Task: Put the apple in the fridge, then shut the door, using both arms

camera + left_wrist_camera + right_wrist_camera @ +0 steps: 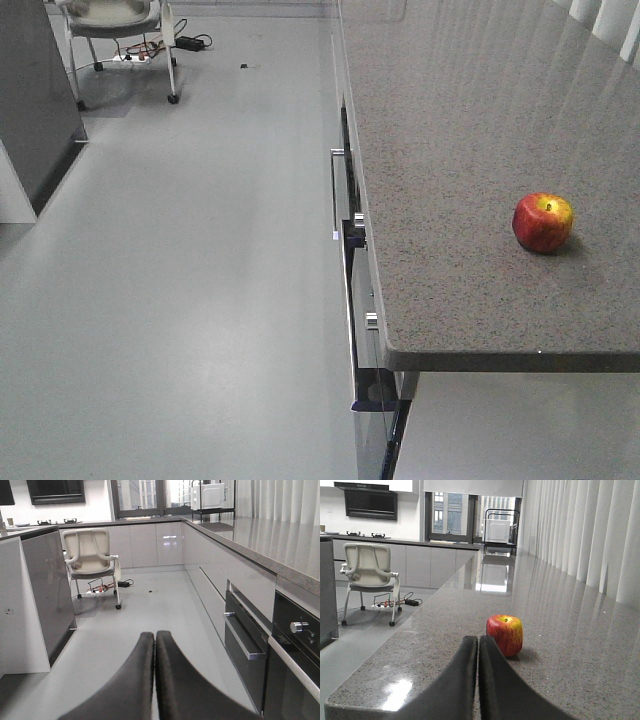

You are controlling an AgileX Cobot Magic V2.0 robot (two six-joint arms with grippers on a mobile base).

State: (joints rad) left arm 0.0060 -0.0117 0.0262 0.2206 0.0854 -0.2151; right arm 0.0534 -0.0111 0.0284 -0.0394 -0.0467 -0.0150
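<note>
1. Apple (543, 222): glossy skin, red with a yellow patch at the stem dimple. It sits stem-up on the grey speckled counter (450, 130), toward its near end.
2. Right gripper (478, 680): fingers pressed together, holding nothing. It is low over the counter, and the apple is near the tips, not touching.
3. Left gripper (155, 680): fingers together, holding nothing, over the floor (165, 605).

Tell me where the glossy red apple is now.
The glossy red-and-yellow apple sits on the grey speckled countertop, at the right of the front view; the right wrist view shows it just beyond the shut right gripper.
</note>
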